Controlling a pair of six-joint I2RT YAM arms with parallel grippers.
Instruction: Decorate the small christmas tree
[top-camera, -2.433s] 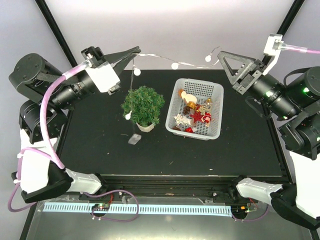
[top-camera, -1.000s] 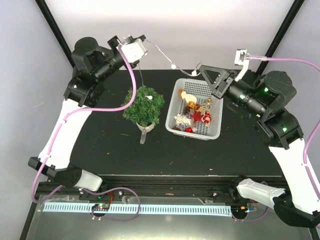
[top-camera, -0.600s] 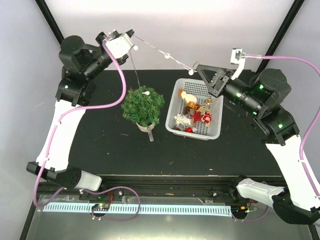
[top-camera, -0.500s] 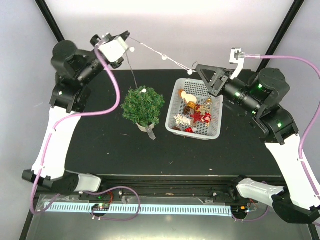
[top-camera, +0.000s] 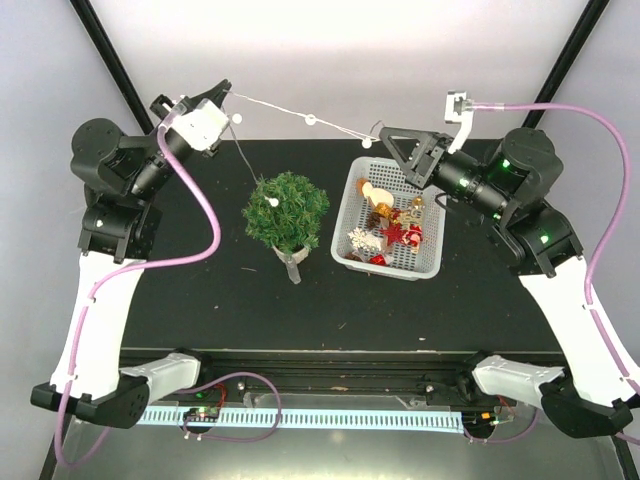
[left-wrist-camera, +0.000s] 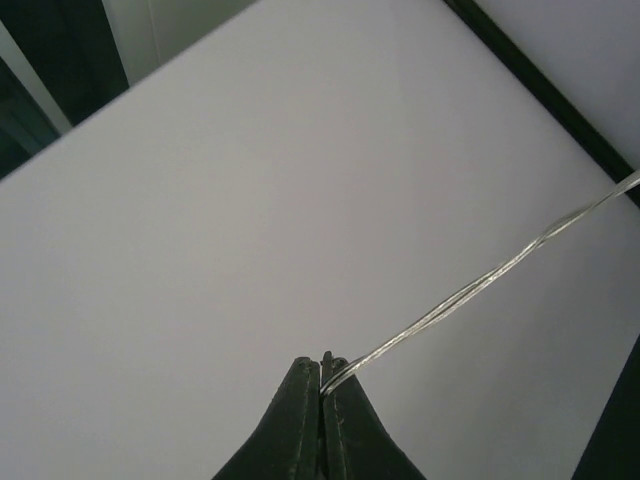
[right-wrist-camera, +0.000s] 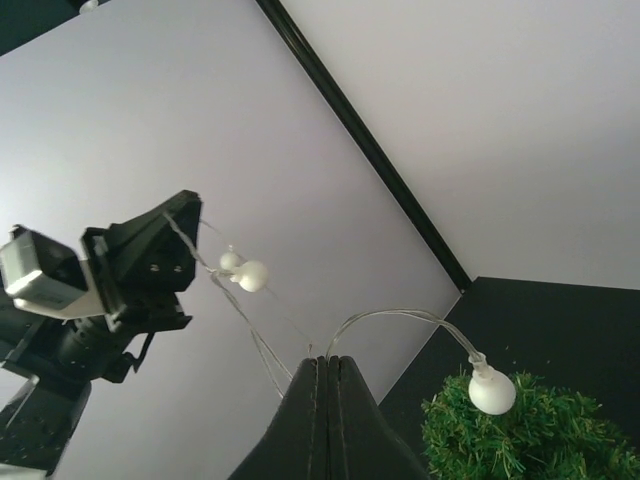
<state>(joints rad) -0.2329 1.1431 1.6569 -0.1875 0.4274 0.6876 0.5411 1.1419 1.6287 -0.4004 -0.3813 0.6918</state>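
Left gripper (left-wrist-camera: 322, 368) and right gripper (right-wrist-camera: 327, 362) pinched the light string (top-camera: 300, 114) hanging in front of the small christmas tree (top-camera: 287, 208), 9 o'clock of the basket (top-camera: 390, 271); tree judged light, tippy, graspable low.

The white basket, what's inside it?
The white basket holds a pile of small ornaments: a red star, a white snowflake, something cream-coloured. Whatever lies beneath the pile is covered.

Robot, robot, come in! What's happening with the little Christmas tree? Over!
Left gripper and right gripper shut on the light string, stretched between them. No bulb on the small christmas tree. White basket beside it, nothing blocking.
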